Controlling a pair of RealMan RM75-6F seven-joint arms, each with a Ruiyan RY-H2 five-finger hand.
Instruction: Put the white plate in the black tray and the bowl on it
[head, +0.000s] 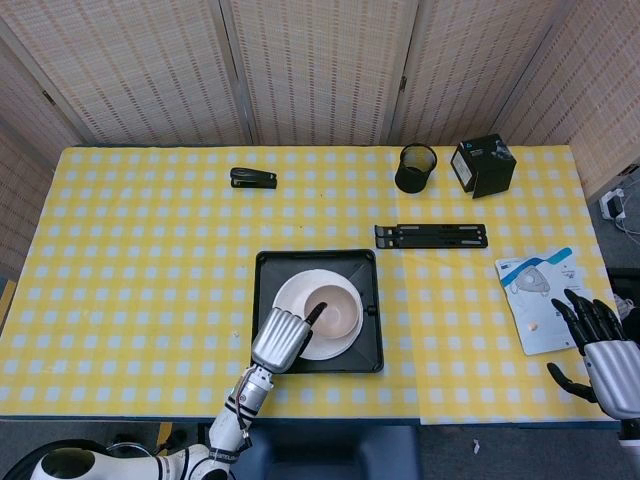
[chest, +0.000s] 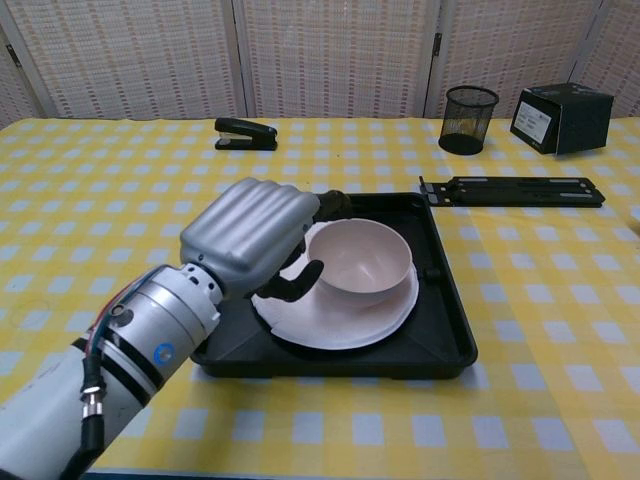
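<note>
- Two robot hands show over a yellow checked bench (head: 140, 260).
- Black tray (chest: 449, 318) holds the white plate (chest: 345, 322), with the bowl (chest: 360, 262) sitting on it.
- Left hand (chest: 255, 235) beside the bowl, fingers (chest: 303, 280) loosened, gripping nothing.
- Right hand (head: 605, 355) at the bench's edge, fingers spread, empty.

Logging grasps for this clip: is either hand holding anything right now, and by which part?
The left hand holds nothing: its fingers sit loosened beside the bowl. The right hand holds nothing.
</note>
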